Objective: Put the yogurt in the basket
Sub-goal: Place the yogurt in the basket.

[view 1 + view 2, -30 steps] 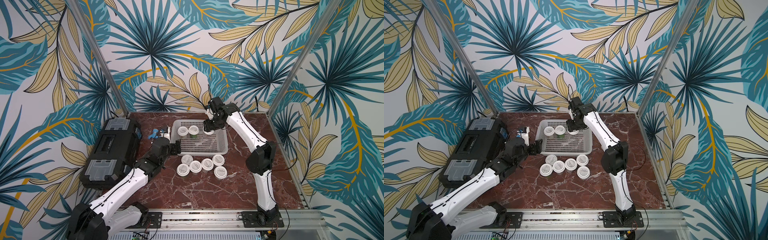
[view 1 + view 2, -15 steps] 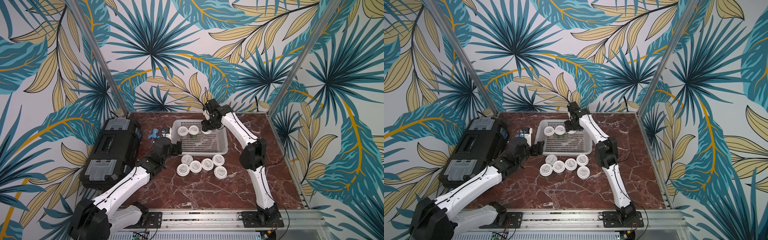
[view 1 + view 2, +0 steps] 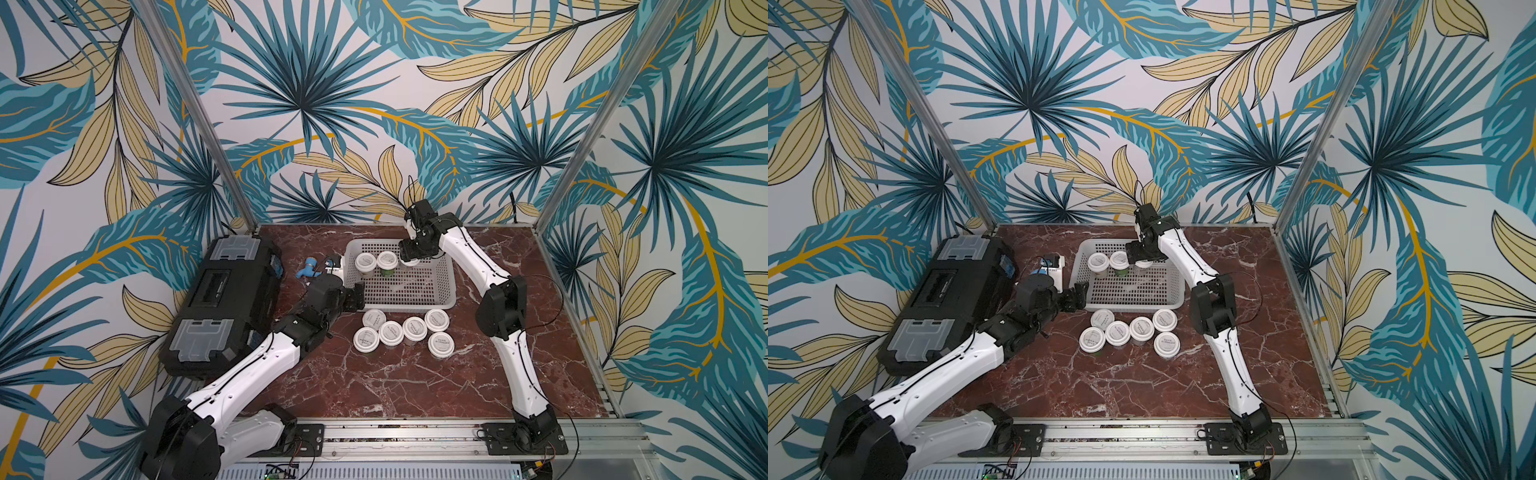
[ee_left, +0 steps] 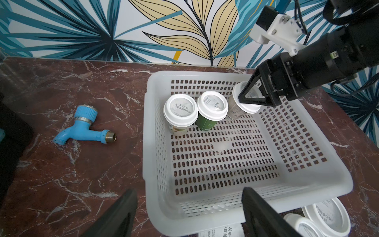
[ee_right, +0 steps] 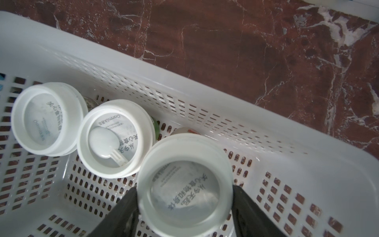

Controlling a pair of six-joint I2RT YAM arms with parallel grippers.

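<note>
Your right gripper has its jaws pinching the white lid of a small round clear-sided yogurt cup. That cup leans tilted at the far side of the pale grey-white perforated plastic basket, just beside two upright cups already inside. Your left gripper hovers at the basket's near left corner, jaws spread and gripping nothing. Six further cups sit clustered on the red-brown marble tabletop, just in front of the basket.

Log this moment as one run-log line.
right gripper: closed on tilted yogurt cup in basket | left gripper: open, empty, at basket corner | two more cups inside | six cups on table
</note>
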